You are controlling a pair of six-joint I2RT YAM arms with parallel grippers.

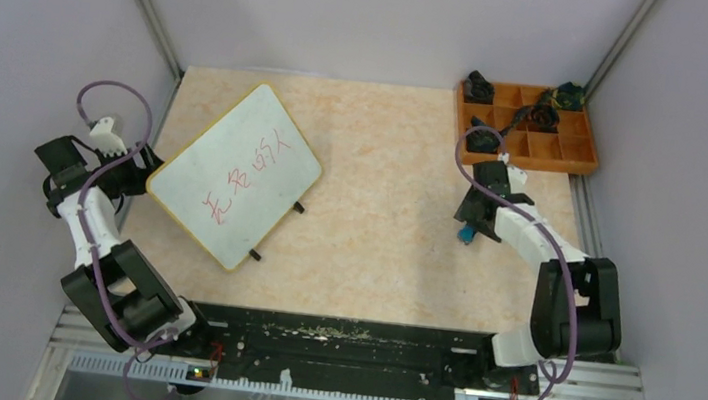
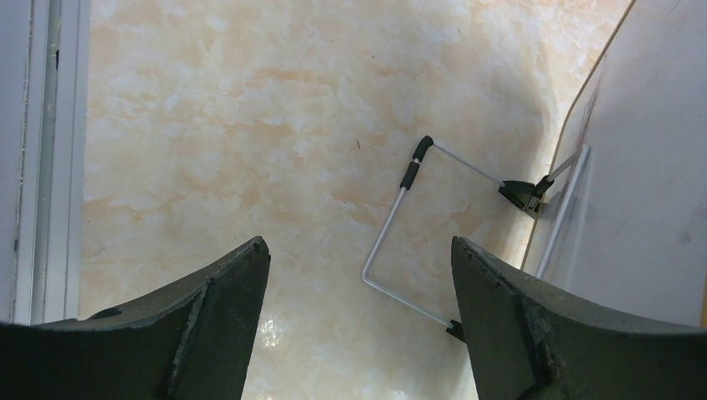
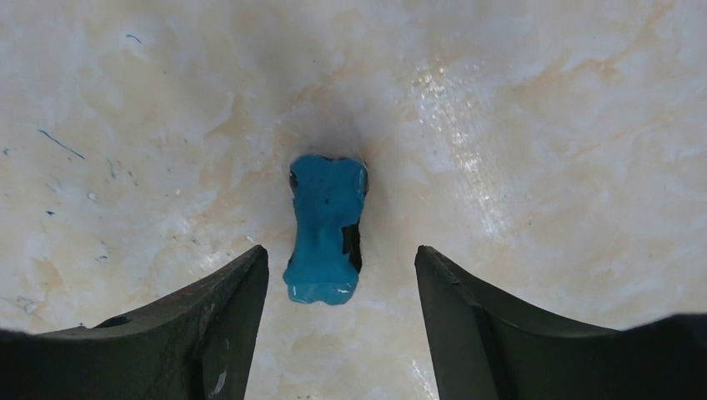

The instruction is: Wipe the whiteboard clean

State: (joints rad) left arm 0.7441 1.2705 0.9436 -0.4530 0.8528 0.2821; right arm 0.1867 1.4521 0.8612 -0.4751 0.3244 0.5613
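My right jaws stand apart, a blue block [image 3: 325, 229] between them, a mere speck from above. My left jaws, apart too, see the whiteboard [image 1: 246, 137]'s wire stand [image 2: 410, 175], partly cut off.

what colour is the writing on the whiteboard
Red, on the whiteboard; it shows best in the top external view.

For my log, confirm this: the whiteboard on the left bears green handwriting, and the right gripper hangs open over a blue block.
Not green: the handwriting on the whiteboard is red, as the top external view shows. The rest holds.
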